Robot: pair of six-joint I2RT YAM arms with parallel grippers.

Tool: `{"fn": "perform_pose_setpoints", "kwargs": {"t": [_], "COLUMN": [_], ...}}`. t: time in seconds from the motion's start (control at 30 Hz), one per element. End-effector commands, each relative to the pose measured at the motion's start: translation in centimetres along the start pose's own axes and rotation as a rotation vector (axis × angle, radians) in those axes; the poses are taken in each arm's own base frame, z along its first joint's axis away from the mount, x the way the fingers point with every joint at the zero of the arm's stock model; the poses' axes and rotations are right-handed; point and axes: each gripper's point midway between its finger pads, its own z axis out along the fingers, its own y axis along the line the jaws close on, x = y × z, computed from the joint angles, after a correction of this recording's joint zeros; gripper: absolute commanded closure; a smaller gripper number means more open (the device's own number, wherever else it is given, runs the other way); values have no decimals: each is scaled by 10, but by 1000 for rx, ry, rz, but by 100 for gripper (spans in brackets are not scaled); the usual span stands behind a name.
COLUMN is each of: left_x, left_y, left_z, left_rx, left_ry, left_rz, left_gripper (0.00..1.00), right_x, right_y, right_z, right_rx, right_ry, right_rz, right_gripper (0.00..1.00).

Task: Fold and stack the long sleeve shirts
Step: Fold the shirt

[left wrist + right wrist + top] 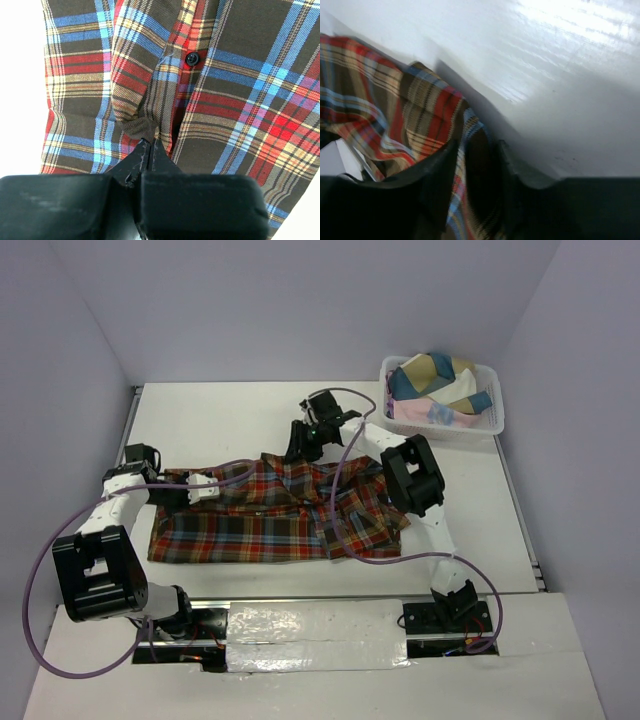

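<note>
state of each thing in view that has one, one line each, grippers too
plaid shirt, spread out on the table, not yet folded, rumpled near the right arm
left gripper, jaws shut on a pinch of the shirt
right gripper, jaws around the shirt's far edge, cloth between them, grip unclear
white basket, upright at the far right corner, filled with loose cloths

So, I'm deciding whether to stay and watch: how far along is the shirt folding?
Early. Done: the red, brown and blue plaid flannel shirt lies spread on the white table. In hand: the left gripper pinches a fold of it; the right gripper straddles cloth at the far edge. Remaining: finishing folds, stacking; other fabrics fill the white lattice basket.
</note>
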Motion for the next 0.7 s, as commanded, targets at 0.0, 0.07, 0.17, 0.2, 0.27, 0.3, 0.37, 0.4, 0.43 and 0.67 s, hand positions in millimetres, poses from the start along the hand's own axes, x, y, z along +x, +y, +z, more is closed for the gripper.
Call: {"fn": "perform_pose_setpoints", "kwargs": {"t": [0.0, 0.07, 0.17, 0.2, 0.27, 0.3, 0.37, 0.4, 0.43, 0.67], "left_x": [-9, -8, -8, -8, -7, -6, -4, -4, -4, -2], "left_y": [3, 3, 3, 3, 2, 3, 2, 2, 2, 1], "left_z": [-1, -1, -1, -1, -2, -2, -2, -2, -2, 0], "left_rx": [-7, -9, -13, -15, -17, -20, -23, -26, -25, -23], "left_ry": [-28, -27, -23, -17, -11, -6, 4, 7, 8, 8], "left_rz": [17, 18, 22, 23, 21, 22, 18, 19, 21, 13], "left_gripper": [100, 100, 100, 100, 100, 100, 100, 100, 100, 100], "right_x": [-46, -52, -52, -50, -49, -46, -46, -44, -45, -33], "right_y": [44, 49, 46, 45, 43, 38, 32, 27, 23, 50], "right_z": [-35, -32, -20, -14, -8, -2, 1, 1, 1, 4], "right_rx": [-67, -97, -118, -132, -137, -125, -89, -59, -39, -77], "right_ry": [-172, -181, -169, -161, -142, -117, -110, -102, -110, -108], "right_rz": [-147, -131, -77, -65, -24, -4, 18, 35, 41, -50], "right_gripper": [50, 48, 51, 54, 56, 56, 52, 48, 46, 37]}}
